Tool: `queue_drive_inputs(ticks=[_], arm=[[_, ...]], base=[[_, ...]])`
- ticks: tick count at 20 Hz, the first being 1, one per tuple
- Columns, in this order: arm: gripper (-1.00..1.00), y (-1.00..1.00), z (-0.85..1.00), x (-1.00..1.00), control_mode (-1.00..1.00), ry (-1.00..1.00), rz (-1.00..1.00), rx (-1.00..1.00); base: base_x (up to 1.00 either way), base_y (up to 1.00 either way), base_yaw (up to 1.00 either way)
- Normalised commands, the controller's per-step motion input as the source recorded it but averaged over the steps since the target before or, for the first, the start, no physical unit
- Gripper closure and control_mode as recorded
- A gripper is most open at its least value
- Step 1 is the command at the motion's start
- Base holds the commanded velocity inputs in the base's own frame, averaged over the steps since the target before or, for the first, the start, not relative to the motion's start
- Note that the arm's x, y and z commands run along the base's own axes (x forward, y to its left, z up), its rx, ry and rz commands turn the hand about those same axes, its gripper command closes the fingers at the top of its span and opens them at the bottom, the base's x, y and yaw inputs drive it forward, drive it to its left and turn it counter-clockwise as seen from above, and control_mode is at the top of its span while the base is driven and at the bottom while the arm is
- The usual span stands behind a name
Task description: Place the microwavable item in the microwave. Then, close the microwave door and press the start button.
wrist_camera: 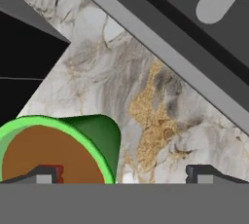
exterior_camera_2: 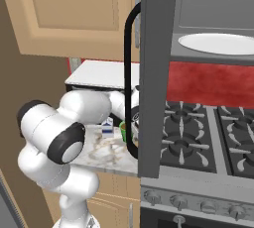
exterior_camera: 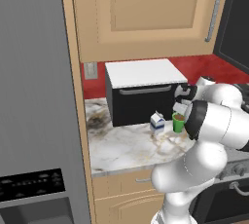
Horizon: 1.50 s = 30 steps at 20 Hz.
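Tan cabinets (exterior_camera: 146, 9), red backsplash (exterior_camera: 204, 67)

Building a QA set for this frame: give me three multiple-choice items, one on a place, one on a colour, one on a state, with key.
1. Where does the milk carton stand?
A. On the marble counter, left of the green cup
B. On the microwave turntable
C. On the stove burners

2. What colour is the wall strip behind the stove?
A. Blue
B. Red
C. White

3. How is the microwave door?
A. Shut
B. Swung open
C. Taken off

Key: 1 A, since the left base view shows the carton on the counter beside the cup. 2 B, since the right base view shows red under the microwave. 3 B, since the door stands edge-on with the turntable plate exposed.
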Motion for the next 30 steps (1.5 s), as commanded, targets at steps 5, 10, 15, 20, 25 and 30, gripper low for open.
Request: queue_drive_inputs(ticks=[5, 10, 15, 20, 25, 30], arm=[[-1.00, 0.00, -0.07, 0.12, -1.00, 0.02, 0.00, 0.01], [-1.00, 0.00, -0.16, 0.06, -1.00, 0.04, 0.00, 0.00], [1.00, 0.00, -0.32, 0.00, -1.00, 0.06, 0.00, 0.00], [1.00, 0.00, -0.15, 0.01, -1.00, 0.02, 0.00, 0.00], [1.00, 0.06, 0.00, -0.05, -1.00, 0.00, 0.00, 0.00], [1.00, 0.08, 0.20, -0.42, -1.00, -0.09, 0.00, 0.00]], base=[[0.00, 0.00, 0.00], [0.00, 0.00, 0.00], [0.00, 0.00, 0.00], [0.00, 0.00, 0.00], [0.00, 0.00, 0.00], [0.00, 0.00, 0.00]])
